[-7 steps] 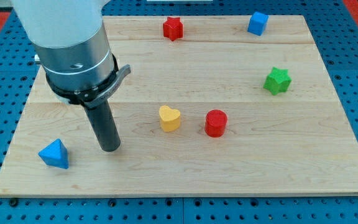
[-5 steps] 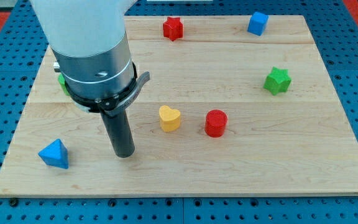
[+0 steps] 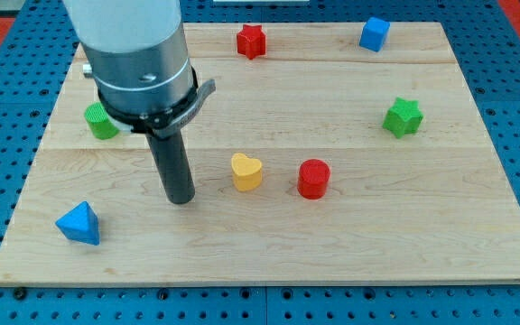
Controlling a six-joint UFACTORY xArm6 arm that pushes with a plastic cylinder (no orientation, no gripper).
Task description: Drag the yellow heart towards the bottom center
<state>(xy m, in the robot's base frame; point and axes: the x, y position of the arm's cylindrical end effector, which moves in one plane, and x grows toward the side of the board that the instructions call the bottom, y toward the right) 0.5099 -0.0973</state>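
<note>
My tip (image 3: 181, 199), a bare rod with no fingers to spread or pinch, rests on the wooden board (image 3: 422, 235) just left of the yellow heart (image 3: 246, 171), apart from it, with the red cylinder (image 3: 313, 179) beyond.

Bright, even overhead light; soft short shadows under blocks; sharp focus throughout.

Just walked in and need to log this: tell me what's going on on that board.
My tip stands on the wooden board, to the view's left of the yellow heart, with a gap between them. The heart sits near the middle, not yet at the bottom center, with a red cylinder just to its right. Other blocks lie apart: a blue pyramid at the lower left and a green star at the right.
</note>
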